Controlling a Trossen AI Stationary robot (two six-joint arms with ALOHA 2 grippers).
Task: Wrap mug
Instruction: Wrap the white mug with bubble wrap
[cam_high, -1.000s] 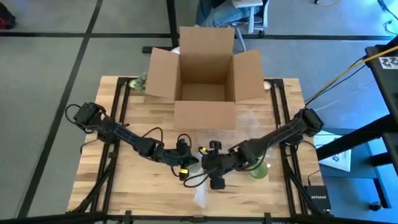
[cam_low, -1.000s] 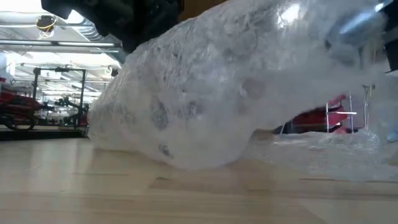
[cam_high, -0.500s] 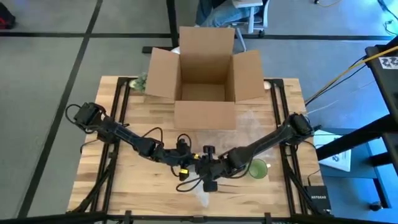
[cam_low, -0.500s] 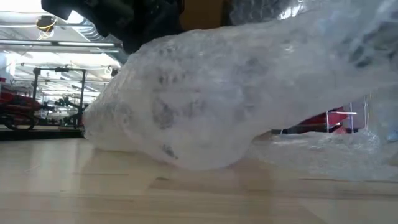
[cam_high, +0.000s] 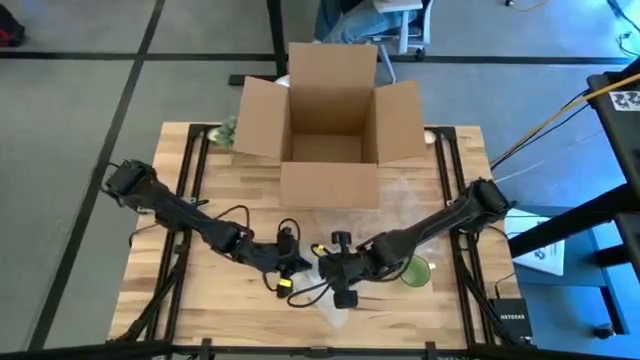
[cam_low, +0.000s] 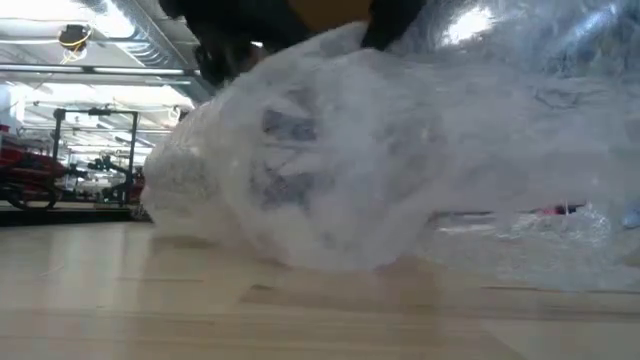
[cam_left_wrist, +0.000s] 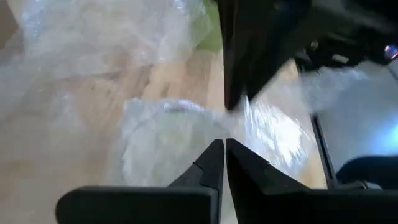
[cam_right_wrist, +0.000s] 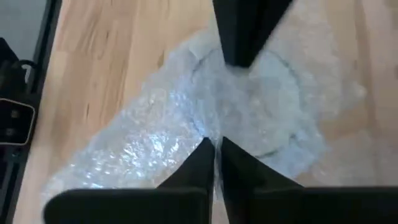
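Observation:
A sheet of clear bubble wrap (cam_high: 385, 215) lies on the wooden table in front of the cardboard box. Its near part (cam_low: 330, 170) is gathered into a raised hump. The green mug (cam_high: 415, 271) stands near the table's right side, beside my right arm; in the left wrist view it (cam_left_wrist: 209, 32) shows through the wrap. My left gripper (cam_high: 293, 268) and my right gripper (cam_high: 330, 268) meet tip to tip near the table's middle front. Both are shut on the wrap. My left gripper pinches a gathered bit of the bubble wrap (cam_left_wrist: 217, 127) between its two fingertips, coming from the table's left. The wrap hangs below it in slack folds onto the table. My right gripper pinches a bunched fold of the wrap (cam_right_wrist: 214, 138) at its fingertips, coming from the table's right. The wrap is raised there, and its lower part (cam_low: 300, 250) rests on the wood.
An open cardboard box (cam_high: 325, 125) stands at the table's far middle, its flaps spread. A loose end of wrap (cam_high: 322, 312) lies at the near edge. Bare wood (cam_high: 210, 290) shows at the near left. A small black box (cam_high: 510, 320) sits off the table's right front.
My left gripper has drawn a little toward the table's near left. My right gripper has stayed in about the same place. The raised wrap has bunched into a rounder, more folded hump, while its lower edge has stayed on the table.

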